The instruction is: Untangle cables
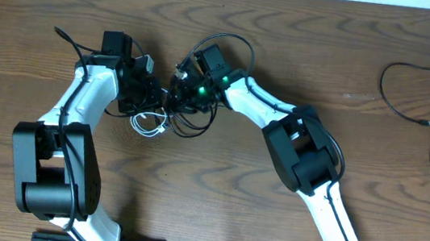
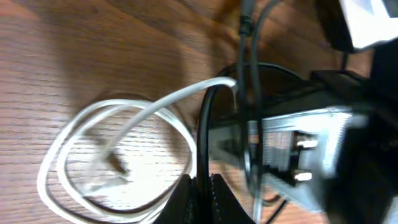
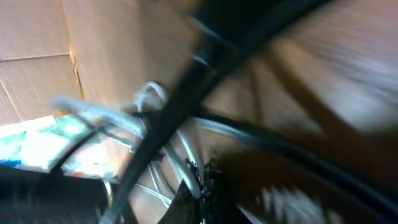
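Two pinches meet at the knot, centre-left in the overhead view: the left gripper [image 2: 200, 194] is closed on a black cable [image 2: 203, 124], and the right gripper [image 1: 178, 90] is clamped tight just beside it, on the white cable. With the white cable [image 2: 168, 98] coiled on the table [image 1: 290, 32] just below them, the grips are best drawn apart slowly and low, as the white loop will be dragged along.

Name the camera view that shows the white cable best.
Left wrist: the white cable fills much of the frame, its loops fairly sharp. Overhead shows it only as a tiny white coil. Right wrist is blurred, with only pale strands visible.
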Controlling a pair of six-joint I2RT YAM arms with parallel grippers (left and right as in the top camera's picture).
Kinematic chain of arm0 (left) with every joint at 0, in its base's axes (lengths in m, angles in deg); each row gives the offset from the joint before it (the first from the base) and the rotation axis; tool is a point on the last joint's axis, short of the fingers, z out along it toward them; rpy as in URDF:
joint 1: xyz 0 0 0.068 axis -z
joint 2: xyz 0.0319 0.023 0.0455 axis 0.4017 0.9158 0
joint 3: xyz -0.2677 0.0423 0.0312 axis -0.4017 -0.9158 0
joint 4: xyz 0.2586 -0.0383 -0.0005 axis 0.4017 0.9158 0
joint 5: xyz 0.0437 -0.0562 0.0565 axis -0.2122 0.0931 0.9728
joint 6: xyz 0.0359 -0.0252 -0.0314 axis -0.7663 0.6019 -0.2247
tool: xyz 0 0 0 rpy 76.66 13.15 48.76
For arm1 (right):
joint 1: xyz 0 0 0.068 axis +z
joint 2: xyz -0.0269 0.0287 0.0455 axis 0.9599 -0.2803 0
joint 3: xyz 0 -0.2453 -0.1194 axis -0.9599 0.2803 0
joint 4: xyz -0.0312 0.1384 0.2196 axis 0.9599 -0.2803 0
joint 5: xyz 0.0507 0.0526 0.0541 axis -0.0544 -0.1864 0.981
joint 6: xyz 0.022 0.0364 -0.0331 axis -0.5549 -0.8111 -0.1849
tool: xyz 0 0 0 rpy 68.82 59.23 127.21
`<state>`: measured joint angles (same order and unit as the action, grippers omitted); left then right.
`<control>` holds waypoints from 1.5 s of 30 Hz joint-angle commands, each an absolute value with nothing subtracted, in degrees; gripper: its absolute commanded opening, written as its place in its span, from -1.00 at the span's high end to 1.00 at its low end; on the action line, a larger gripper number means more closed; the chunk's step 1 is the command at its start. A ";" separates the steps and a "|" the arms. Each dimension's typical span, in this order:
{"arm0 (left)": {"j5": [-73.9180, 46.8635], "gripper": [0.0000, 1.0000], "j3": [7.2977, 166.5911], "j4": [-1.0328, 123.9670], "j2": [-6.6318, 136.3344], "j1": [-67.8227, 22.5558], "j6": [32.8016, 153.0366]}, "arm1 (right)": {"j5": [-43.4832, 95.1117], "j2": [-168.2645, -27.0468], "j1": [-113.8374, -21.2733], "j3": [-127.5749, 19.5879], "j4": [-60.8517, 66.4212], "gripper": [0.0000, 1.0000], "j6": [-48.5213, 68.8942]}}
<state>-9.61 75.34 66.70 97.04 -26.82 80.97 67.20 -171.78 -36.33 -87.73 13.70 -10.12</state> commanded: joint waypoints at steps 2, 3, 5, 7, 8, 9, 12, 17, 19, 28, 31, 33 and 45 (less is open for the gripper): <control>-3.52 0.85 75.71 66.70 97.17 -26.71 84.25 | 65.54 -168.16 -39.83 -87.99 8.22 0.98 -3.12; -2.84 0.85 75.71 66.55 97.17 -26.71 84.89 | 64.82 -167.41 -40.35 -88.01 6.88 0.98 -1.83; -2.80 0.85 75.71 65.76 97.17 -26.71 84.95 | 64.23 -166.10 -41.25 -88.01 4.98 0.97 0.46; -2.77 0.85 75.71 64.76 97.17 -26.71 85.52 | 64.18 -164.92 -42.02 -88.01 4.43 0.97 1.86; -2.77 0.85 75.71 64.10 97.17 -26.71 86.18 | 64.16 -164.35 -42.43 -88.01 4.43 0.97 2.60; -2.77 0.85 75.71 63.49 97.17 -26.71 86.79 | 63.86 -163.85 -42.71 -88.01 4.39 0.97 3.13; -2.77 0.85 75.71 61.08 97.17 -26.71 89.13 | 60.05 -162.10 -43.68 -88.01 3.45 0.97 4.96; -2.71 0.85 75.71 57.19 97.17 -26.93 91.55 | 54.30 -157.77 -45.58 -88.01 1.05 0.97 10.06; -2.42 0.85 75.71 55.40 97.17 -26.93 91.64 | 54.09 -155.92 -46.15 -88.01 0.46 0.98 13.03; 7.02 0.85 75.71 53.30 97.17 -26.93 94.26 | 47.64 -148.72 -48.03 -88.01 -0.35 0.98 23.87; 7.52 0.85 75.69 53.30 97.17 -26.93 92.71 | 47.70 -147.63 -48.03 -88.01 1.42 0.98 27.08; 7.50 0.85 75.69 53.50 97.17 -26.93 92.23 | 47.68 -147.41 -47.98 -88.01 3.21 0.98 28.20; 7.74 0.85 75.69 53.94 97.14 -28.20 90.88 | 45.06 -146.15 -48.18 -88.01 12.15 0.98 29.09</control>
<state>6.76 75.34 53.68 97.04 -27.54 92.12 45.93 -148.81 -47.94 -87.73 11.47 27.80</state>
